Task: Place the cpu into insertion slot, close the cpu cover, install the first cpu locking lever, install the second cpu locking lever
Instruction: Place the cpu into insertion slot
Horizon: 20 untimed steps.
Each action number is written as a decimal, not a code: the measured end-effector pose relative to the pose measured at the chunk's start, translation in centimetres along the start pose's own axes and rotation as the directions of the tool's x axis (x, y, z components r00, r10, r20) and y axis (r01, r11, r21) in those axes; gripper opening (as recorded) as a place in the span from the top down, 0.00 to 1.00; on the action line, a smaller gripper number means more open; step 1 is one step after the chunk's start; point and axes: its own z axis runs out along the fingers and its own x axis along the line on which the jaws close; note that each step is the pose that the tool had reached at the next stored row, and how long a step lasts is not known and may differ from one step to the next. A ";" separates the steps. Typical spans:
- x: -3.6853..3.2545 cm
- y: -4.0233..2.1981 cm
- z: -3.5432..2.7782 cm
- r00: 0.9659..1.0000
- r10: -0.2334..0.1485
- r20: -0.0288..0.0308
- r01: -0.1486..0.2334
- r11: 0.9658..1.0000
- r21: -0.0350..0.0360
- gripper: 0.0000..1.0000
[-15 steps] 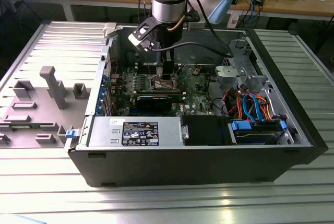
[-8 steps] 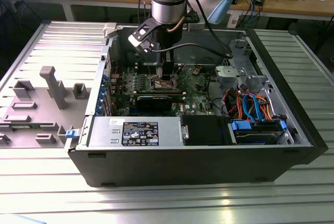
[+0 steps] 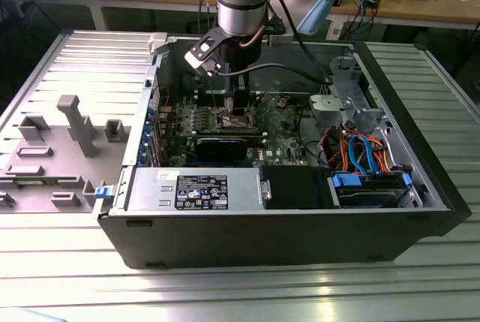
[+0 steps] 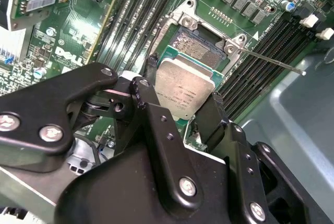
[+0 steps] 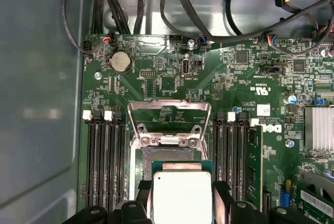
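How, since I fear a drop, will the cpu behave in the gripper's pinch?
The cpu looks thin, rigid and light, so it probably won't flex. The gripper pinches only its narrow edges, so it could slip or tilt.

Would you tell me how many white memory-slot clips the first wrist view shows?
4: two white clips beside the insertion slot toward the chassis wall, two opposite; others may be hidden.

The cpu, a silvery square with a green edge, hangs face up over the slot, part of whose contact field lies bare. The cover, a thin windowed metal frame, stands swung open at the slot's far edge, just above the exterior view's centre.
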 end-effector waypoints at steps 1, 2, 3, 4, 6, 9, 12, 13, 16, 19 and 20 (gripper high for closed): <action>0.07 0.00 0.06 1.000 0.000 0.000 0.000 1.000 0.000 0.45; 0.13 0.00 0.13 1.000 0.000 0.000 0.000 1.000 0.000 0.45; 0.22 0.00 0.20 1.000 0.000 0.000 0.000 1.000 0.000 0.45; 0.30 0.00 0.26 1.000 0.000 0.000 0.000 1.000 0.000 0.45; 0.49 0.00 0.37 1.000 0.000 0.000 0.000 1.000 0.000 0.45; 0.71 0.00 0.57 1.000 0.000 0.002 0.000 1.000 0.000 0.45; 0.74 -0.01 0.76 1.000 0.000 0.002 0.000 1.000 0.000 0.45; 0.74 -0.02 0.89 1.000 0.000 0.002 0.000 1.000 0.000 0.45; 0.75 -0.05 1.21 1.000 0.000 0.002 0.000 1.000 0.000 0.45; 0.75 -0.07 1.45 1.000 0.000 0.002 0.000 1.000 0.000 0.45; 0.75 -0.08 1.59 1.000 0.000 0.002 0.000 1.000 0.000 0.45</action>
